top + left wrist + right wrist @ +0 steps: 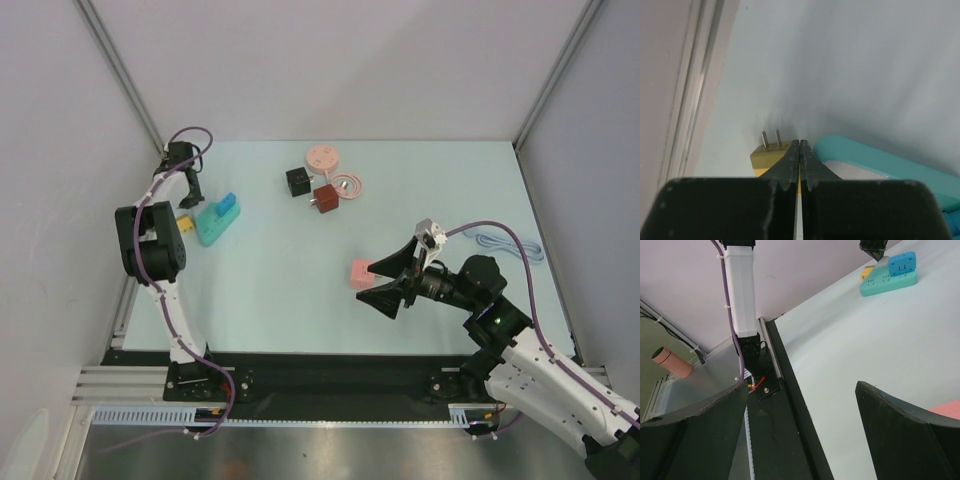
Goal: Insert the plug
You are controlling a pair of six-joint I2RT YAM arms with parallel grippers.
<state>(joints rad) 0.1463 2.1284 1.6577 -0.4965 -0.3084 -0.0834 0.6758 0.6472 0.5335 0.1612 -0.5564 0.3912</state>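
Beside the teal strip [215,222], left end effector [799,146] seemingly touches yellow plug [767,153].

Looks like a robotics lab cell to me, not anybody's home. I'm working over a pale table [300,300] boxed in by plain white panels [350,60] held in aluminium posts [115,65]. My arms [150,245] are bolted to a black base plate [330,365] with a metal rail [300,415] along the near edge, and purple cables [728,300] are tied up each one. The only stuff out is a scatter of test bits: a teal power strip [212,225], cube adapters [298,181], a loose cord [510,243]. There's bare wiring [757,382] by the base too.
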